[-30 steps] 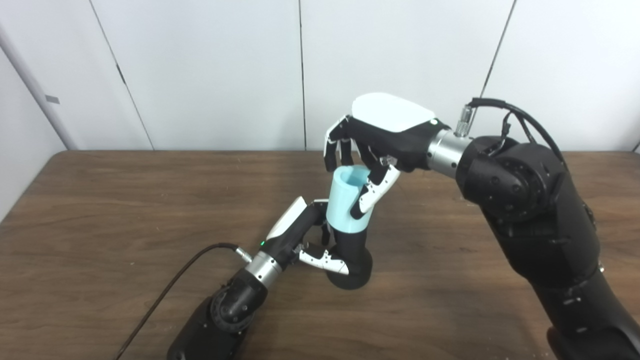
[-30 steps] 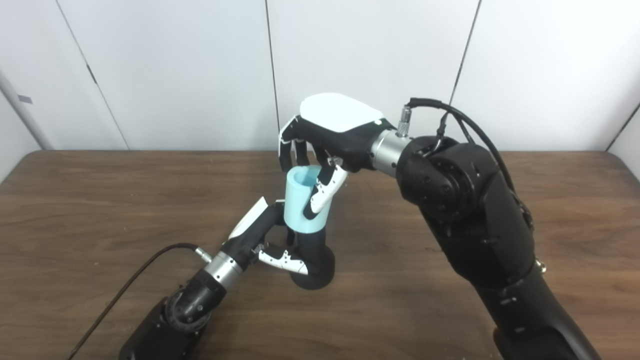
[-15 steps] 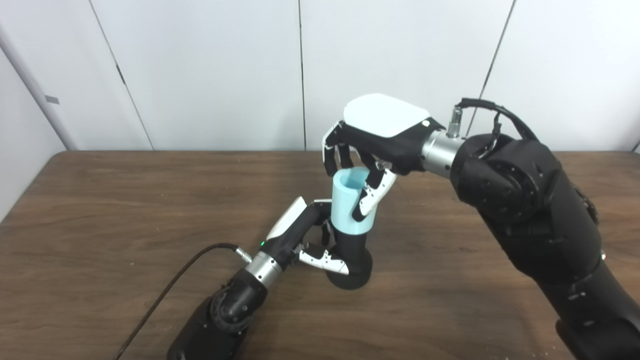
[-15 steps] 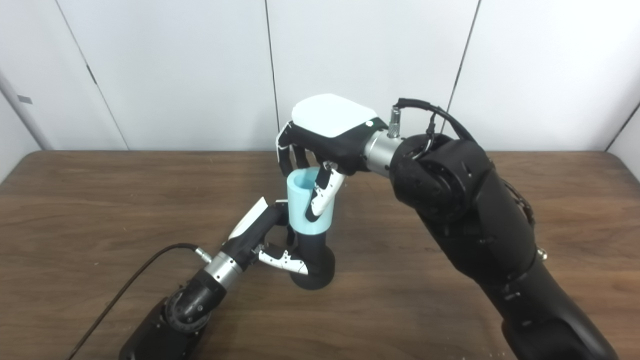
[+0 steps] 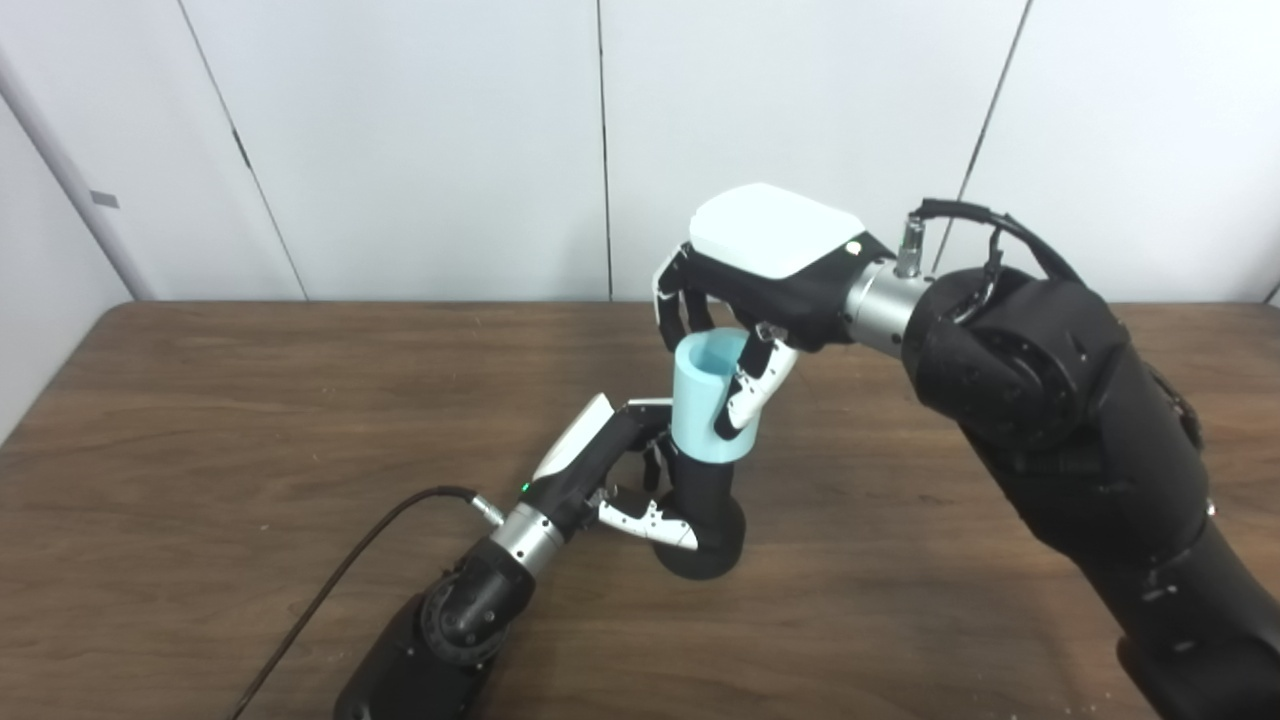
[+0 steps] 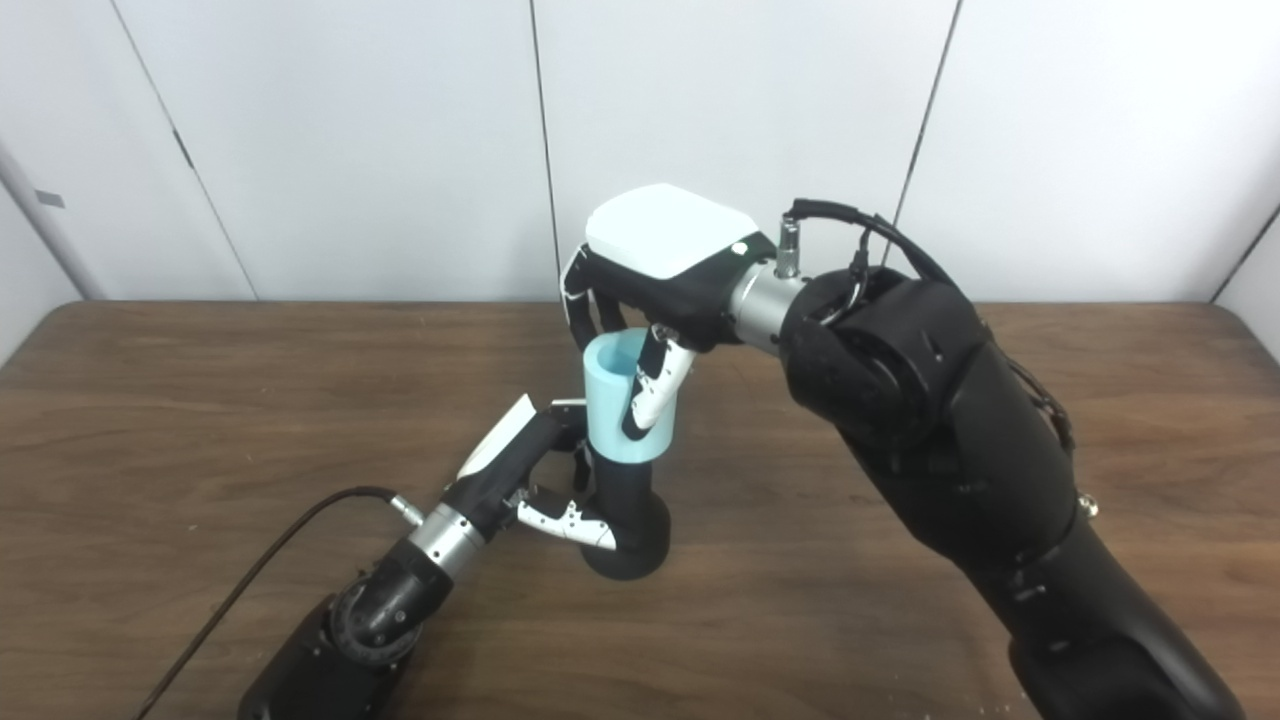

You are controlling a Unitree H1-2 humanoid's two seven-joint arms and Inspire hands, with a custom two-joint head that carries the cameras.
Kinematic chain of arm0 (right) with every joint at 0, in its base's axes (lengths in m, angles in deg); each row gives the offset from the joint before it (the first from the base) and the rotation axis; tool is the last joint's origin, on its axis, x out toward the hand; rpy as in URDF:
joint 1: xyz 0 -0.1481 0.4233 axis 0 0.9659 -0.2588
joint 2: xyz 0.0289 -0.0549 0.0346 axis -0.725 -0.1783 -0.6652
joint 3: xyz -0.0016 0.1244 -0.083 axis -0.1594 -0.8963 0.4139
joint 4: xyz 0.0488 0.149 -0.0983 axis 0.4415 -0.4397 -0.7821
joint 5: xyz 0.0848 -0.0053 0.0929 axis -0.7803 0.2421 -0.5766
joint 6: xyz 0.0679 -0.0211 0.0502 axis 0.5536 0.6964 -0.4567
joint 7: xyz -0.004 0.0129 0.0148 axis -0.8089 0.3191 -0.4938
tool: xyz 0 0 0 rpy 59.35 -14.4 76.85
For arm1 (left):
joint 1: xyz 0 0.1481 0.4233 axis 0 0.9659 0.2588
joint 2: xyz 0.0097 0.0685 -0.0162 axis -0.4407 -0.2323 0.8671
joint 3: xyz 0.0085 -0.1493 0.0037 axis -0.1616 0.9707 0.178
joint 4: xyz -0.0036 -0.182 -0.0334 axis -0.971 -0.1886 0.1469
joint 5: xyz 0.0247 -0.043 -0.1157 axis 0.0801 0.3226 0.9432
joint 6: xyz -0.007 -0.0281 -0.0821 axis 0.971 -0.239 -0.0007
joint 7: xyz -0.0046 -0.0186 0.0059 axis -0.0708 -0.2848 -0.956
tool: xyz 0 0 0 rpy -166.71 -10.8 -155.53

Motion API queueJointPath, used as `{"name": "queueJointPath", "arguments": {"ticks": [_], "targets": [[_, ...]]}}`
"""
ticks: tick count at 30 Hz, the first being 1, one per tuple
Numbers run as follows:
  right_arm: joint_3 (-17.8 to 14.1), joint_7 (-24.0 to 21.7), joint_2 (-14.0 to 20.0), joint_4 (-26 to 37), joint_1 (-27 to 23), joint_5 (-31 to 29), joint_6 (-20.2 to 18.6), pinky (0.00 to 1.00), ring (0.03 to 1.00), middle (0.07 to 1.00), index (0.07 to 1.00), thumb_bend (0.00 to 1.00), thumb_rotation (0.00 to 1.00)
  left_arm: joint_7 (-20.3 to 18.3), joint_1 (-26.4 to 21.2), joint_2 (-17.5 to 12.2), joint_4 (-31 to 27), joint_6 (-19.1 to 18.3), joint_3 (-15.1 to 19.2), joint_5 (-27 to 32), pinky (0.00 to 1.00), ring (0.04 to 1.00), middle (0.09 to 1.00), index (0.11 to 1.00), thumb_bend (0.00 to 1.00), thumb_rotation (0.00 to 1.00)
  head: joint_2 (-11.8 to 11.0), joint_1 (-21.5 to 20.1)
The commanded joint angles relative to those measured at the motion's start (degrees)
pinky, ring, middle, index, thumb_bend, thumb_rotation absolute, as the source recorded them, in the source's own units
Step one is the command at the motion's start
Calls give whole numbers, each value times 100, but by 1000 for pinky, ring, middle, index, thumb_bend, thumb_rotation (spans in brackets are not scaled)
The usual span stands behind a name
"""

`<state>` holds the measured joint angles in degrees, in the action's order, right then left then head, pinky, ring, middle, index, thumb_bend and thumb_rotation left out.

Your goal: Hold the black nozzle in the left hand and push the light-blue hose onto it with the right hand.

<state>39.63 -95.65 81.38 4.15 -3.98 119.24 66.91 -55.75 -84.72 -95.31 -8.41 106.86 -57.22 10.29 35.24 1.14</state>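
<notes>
The black nozzle (image 5: 706, 510) stands upright on its wide round base on the wooden table (image 5: 200, 420). My left hand (image 5: 610, 465) is shut on its neck from the left. The light-blue hose (image 5: 708, 400), a short open-topped tube, sits over the top of the nozzle, tilted slightly. My right hand (image 5: 745, 285) comes from above and is shut on the hose, thumb on the front and fingers behind the rim. The same shows in the right eye view: nozzle (image 6: 625, 525), hose (image 6: 625, 405), left hand (image 6: 525, 465), right hand (image 6: 650, 285).
A black cable (image 5: 340, 580) runs from my left wrist over the table toward the front edge. White wall panels (image 5: 420, 140) stand behind the table's far edge. My bulky right forearm (image 5: 1050, 400) hangs over the table's right half.
My right hand and the hose have hardly moved, the hose now tilted a bit more. The right arm has swung. The left hand and nozzle have stayed put.
</notes>
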Motion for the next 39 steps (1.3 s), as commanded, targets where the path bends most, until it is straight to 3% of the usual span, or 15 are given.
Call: {"name": "queueJointPath", "arguments": {"ticks": [1, 19, 24, 28, 31, 33, 39], "targets": [[-63, -106, 6, 6, -71, -246, -73, 160, 237, 401, 508, 520, 0, -246, 593, -88, 388, -209, -215, -260, 180, 260, 338, 481, 522, 80, 7, 5], [10, -13, 61, -72, 165, -493, -195, 190, 270, 409, 514, 520, 0, -259, 599, -73, 343, -290, -211, -245, 180, 259, 340, 481, 522, 79, 36, 32], [63, 78, 84, -103, 257, -437, -78, 192, 269, 410, 514, 520, 0, -261, 598, -71, 323, -300, -206, -238, 179, 259, 340, 481, 522, 79, 42, 42], [130, 151, 115, -97, 353, -421, 9, 119, 189, 394, 483, 523, 0, -271, 602, -71, 305, -325, -195, -219, 180, 260, 340, 481, 522, 79, 43, 43], [179, 203, 150, -74, 415, -428, 58, 136, 213, 394, 498, 521, 0, -274, 613, -66, 283, -355, -192, -216, 181, 260, 340, 481, 522, 79, 36, 37], [199, 247, 164, -66, 470, -457, 101, 167, 246, 456, 486, 527, 0, -271, 623, -61, 265, -375, -195, -224, 180, 260, 340, 481, 522, 79, 36, 37], [226, 373, 147, -47, 654, -641, 277, 126, 206, 470, 483, 529, 0, -282, 618, -61, 274, -390, -208, -240, 180, 259, 340, 481, 523, 79, 45, 51]]}}
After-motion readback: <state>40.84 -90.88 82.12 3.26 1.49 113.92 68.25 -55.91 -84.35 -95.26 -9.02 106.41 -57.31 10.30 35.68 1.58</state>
